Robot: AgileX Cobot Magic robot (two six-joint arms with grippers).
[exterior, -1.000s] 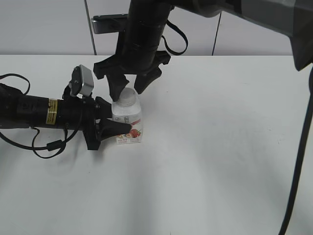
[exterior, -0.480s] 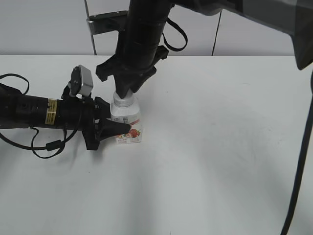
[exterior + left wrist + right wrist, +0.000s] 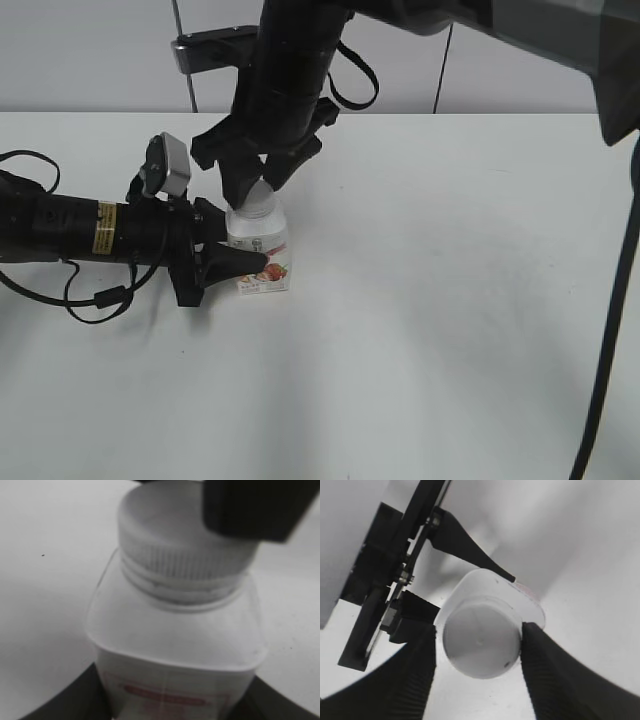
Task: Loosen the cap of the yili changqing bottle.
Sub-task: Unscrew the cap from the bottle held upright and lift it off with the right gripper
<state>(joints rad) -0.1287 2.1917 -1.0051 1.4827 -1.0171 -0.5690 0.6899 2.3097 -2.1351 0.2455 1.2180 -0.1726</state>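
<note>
White cap between right gripper jaws, slight gap visible only from right wrist; left gripper clamping bottle

Bare table right of the bottle; arms crowding its left and top.

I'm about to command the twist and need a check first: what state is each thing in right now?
yili changqing bottle: upright on the table, body clamped from the side by the left tool.
cap: on the neck, seated; no gap visible.
left tool: shut on the bottle's body.
right tool: above the bottle, fingers flanking the cap; one touches it, full contact unclear.
</note>
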